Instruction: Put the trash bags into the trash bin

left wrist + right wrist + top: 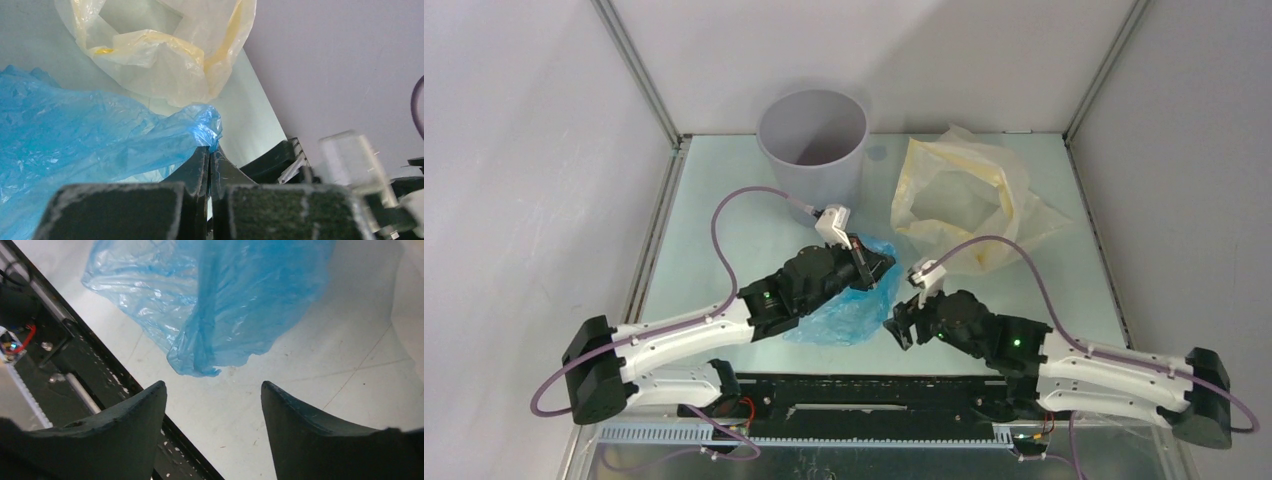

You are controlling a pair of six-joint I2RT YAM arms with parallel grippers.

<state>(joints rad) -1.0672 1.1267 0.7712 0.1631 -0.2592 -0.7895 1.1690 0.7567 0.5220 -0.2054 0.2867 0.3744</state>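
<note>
While the left gripper (876, 262) is pinched shut on a fold of the blue trash bag (849, 312), most of that bag lies crumpled on the table (724, 240), near the trash bin (812, 165) but well below its rim, and the step in hand looks like bringing the right gripper in to grip it too. Just right of the bag, the right gripper (902, 325) reaches in with its jaws apart and nothing between them. The next move, I judge, calls for closing the right gripper on the film (thin plastic drapes and could snag). The left wrist view shows the film caught at the fingertips. The right wrist view shows the empty gap, and the overhead view takes in the bin and, far right, the pale yellow bag (964, 200).
</note>
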